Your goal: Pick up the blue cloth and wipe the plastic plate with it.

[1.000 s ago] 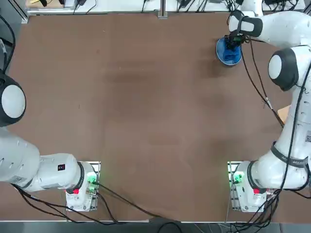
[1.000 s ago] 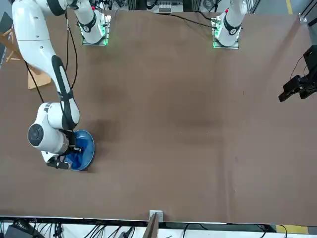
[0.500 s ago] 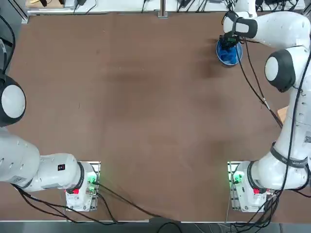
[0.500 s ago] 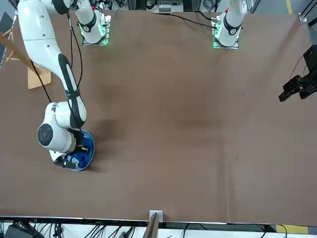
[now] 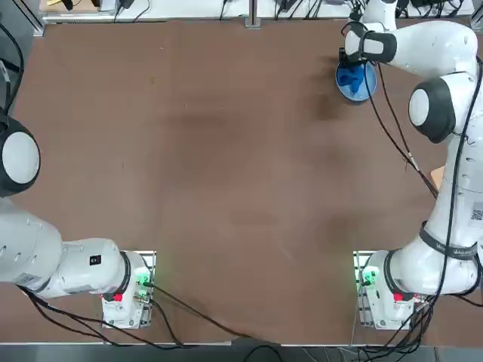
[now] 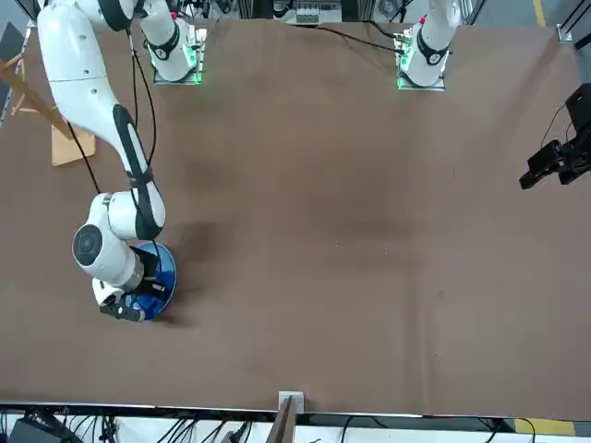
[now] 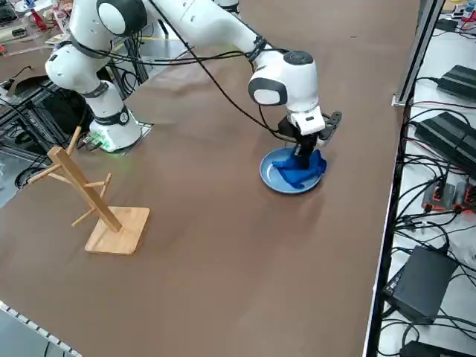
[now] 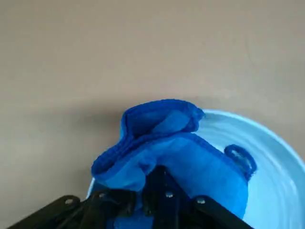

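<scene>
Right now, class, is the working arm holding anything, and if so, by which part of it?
Yes: the right gripper is shut on the blue cloth, gripping a bunched part, with loose folds spreading over the plastic plate.

The top view hangs overhead and looks down on the tabletop [image 5: 226,181], taking in both arms' bases, with the plastic plate [image 5: 356,81] far off beyond them. The front view faces the robot from across the tabletop, on the opposite side of the plate from the bases, and also covers most of the tabletop. The right side view looks diagonally down from the robot's right, nearer the plate. The right wrist view is closest, just by the plate. All four share the plate.
</scene>
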